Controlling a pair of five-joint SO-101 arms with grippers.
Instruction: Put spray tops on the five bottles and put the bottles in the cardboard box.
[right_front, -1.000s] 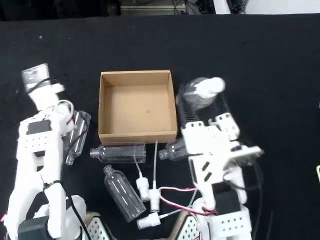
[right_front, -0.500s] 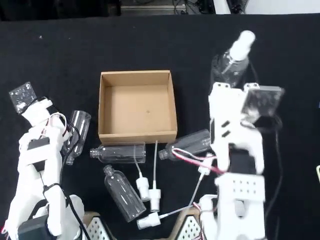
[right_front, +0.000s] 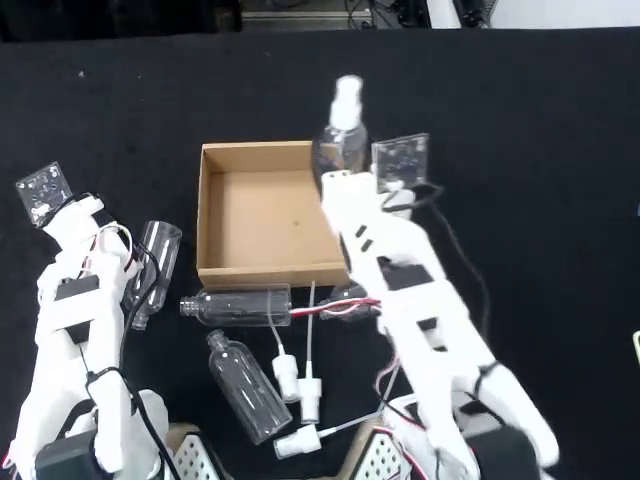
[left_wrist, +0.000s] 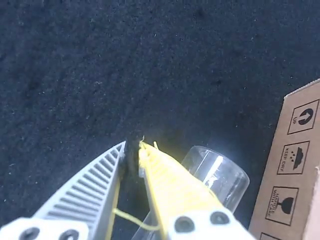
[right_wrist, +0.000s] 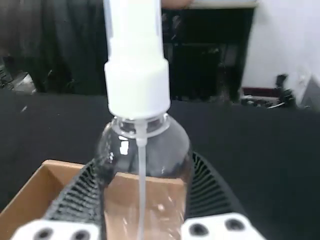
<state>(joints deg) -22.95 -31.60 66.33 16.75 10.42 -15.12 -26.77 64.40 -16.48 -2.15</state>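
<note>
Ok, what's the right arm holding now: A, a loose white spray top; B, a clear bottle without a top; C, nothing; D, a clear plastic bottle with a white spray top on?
D: its jaws grip a clear plastic bottle wearing a white spray top, beside the brown cardboard box.

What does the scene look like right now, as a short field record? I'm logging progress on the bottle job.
cardboard box: no bottles inside
right gripper: shut on capped bottle, raised by the box's far right corner
left gripper: shut, empty, beside an uncapped bottle
uncapped bottles: at least three lying flat near the box
loose spray tops: four, in front of the box and to its front right
</note>
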